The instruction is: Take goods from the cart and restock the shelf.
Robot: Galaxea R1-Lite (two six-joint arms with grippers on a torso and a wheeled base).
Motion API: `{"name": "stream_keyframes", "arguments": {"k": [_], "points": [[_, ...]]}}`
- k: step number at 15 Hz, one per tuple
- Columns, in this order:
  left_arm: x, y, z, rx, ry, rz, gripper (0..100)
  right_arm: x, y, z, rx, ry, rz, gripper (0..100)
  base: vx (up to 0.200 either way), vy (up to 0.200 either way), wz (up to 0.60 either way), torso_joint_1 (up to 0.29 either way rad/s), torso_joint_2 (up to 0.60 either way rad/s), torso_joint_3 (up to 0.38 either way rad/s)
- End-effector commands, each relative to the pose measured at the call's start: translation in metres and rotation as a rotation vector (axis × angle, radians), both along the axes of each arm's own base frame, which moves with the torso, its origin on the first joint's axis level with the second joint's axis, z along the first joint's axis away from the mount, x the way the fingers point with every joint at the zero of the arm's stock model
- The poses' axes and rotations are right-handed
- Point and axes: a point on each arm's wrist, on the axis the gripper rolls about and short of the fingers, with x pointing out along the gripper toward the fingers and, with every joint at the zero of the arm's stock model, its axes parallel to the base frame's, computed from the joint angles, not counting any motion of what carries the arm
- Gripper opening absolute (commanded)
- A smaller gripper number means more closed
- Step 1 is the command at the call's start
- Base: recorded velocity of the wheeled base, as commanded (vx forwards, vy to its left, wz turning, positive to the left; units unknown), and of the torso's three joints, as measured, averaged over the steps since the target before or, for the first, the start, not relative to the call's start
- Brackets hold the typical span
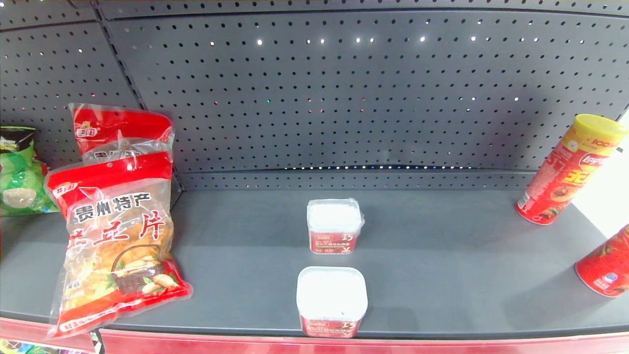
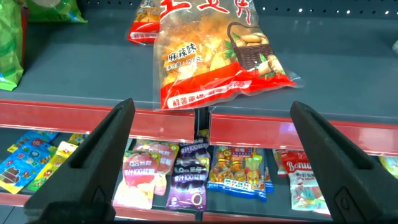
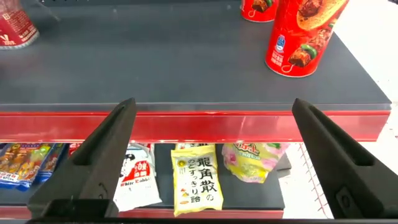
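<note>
The dark grey shelf (image 1: 442, 255) holds a large red-and-clear bag of potato slices (image 1: 115, 241) at the left, lying over the front edge, with a second such bag (image 1: 120, 130) upright behind it. Two white-lidded tubs (image 1: 334, 226) (image 1: 331, 300) stand mid-shelf, one behind the other. Two red crisp cans (image 1: 570, 169) (image 1: 607, 268) stand at the right. My left gripper (image 2: 211, 168) is open and empty, in front of and below the shelf edge under the bag (image 2: 217, 53). My right gripper (image 3: 214, 168) is open and empty too, below the shelf edge near a red can (image 3: 305, 34).
A green bag (image 1: 19, 172) stands at the far left. The shelf has a red front lip (image 2: 298, 127). The shelf below carries small snack packets (image 2: 193, 174) and a yellow packet (image 3: 198, 180). Bare shelf surface lies between the tubs and the cans.
</note>
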Motion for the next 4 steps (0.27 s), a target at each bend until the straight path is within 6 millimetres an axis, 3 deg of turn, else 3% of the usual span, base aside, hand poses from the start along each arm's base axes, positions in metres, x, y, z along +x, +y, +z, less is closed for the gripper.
{"name": "stream_keyframes", "arguments": {"k": [1, 4], "points": [[0.0001, 0.0, 0.0, 0.0, 0.001, 0.001, 100, 0.0002, 0.0, 0.0001, -0.004, 0.002, 0.001, 100, 0.0, 0.0, 0.0, 0.0, 0.0, 0.0], [0.0001, 0.0, 0.0, 0.0, 0.001, 0.001, 100, 0.0002, 0.0, 0.0001, -0.002, 0.002, -0.002, 100, 0.0, 0.0, 0.0, 0.0, 0.0, 0.0]]}}
